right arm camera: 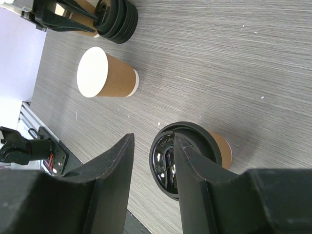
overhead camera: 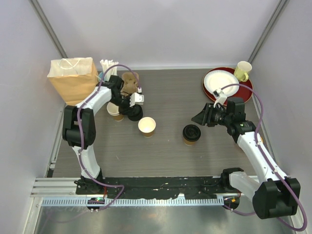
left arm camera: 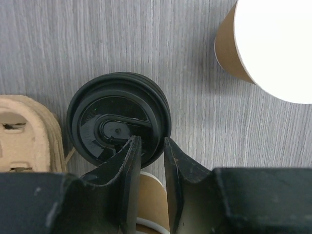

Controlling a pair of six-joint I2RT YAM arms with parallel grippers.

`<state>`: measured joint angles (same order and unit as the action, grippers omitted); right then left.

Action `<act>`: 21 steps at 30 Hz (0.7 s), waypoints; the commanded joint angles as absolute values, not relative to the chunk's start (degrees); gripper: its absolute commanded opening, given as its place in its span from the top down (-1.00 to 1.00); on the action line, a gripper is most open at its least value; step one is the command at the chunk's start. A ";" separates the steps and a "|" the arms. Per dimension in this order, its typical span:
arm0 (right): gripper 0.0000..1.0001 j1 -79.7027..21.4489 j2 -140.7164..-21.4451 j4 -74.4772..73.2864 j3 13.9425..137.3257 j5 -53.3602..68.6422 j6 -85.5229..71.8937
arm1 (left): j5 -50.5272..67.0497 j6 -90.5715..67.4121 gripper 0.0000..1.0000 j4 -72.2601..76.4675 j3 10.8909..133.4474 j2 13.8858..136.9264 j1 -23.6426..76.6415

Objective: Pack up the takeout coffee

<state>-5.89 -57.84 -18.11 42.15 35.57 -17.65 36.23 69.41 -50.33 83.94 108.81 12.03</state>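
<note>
lidded cup (overhead camera: 191,134) mid-table, open cup (overhead camera: 146,126) near it; light, thin paper, crushes easily, so grab the wall just under the rim; left gripper (left arm camera: 151,140) narrow astride lid stack (left arm camera: 117,117) rim, pinch unclear; right gripper (right arm camera: 153,137) spread, empty

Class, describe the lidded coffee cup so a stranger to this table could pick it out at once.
Find the red tray at the far right. Come toward the near edge, just past the right arm's tool, to a brown paper cup. It alone wears a fitted black lid; the cup to its left stands open, white inside.
</note>
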 commanded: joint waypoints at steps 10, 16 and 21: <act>0.13 -6.07 -57.57 -15.12 41.84 39.02 -17.58 | 38.23 70.84 0.66 -52.56 84.99 110.30 11.78; 0.12 -6.15 -57.30 -15.12 41.75 39.11 -17.67 | 38.23 70.40 0.74 -52.73 85.34 110.74 11.87; 0.12 -6.15 -57.30 -15.12 41.75 39.29 -17.58 | 38.14 70.40 0.73 -53.00 85.43 110.13 11.87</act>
